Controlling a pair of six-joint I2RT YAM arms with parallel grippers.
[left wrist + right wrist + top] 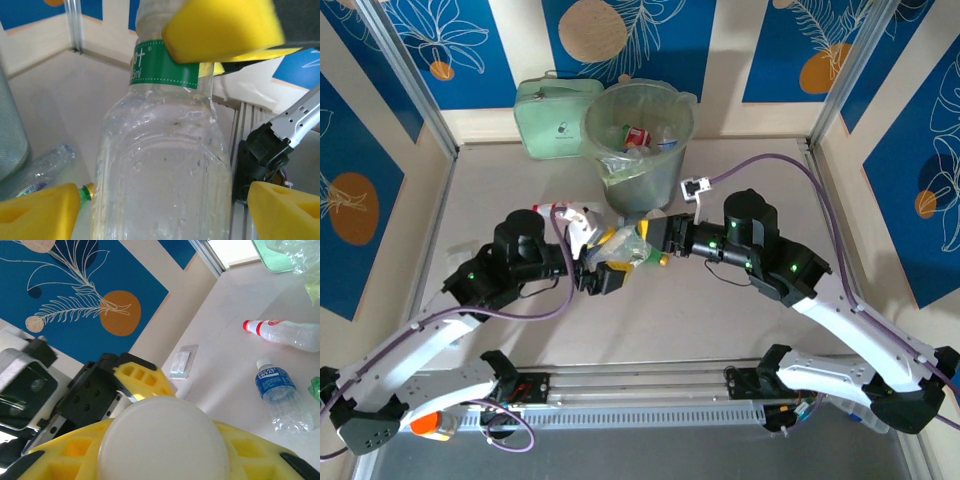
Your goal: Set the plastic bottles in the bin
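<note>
At the counter's (680, 330) far edge stood one round, translucent grey bin (665, 165), green-lined, bottles (638, 135) inside. Mid-counter, the right arm's (760, 240) jaws were clamped on one clear, white-capped, green-labelled bottle (160, 165); the left arm's (515, 255) jaws stood apart either side. Nearby lay two more: one red-capped bottle (287, 336), one blue-labelled bottle (277, 390).

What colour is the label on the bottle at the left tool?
Green with white print, bottle label; left wrist view.

The pale desk (740, 330) carries the grey bin (662, 172) at its far edge, a green case (552, 120) just beside it, and a red-capped bottle (287, 334), blue-labelled bottle (276, 390) and clear packet (180, 361) lying flat.
</note>
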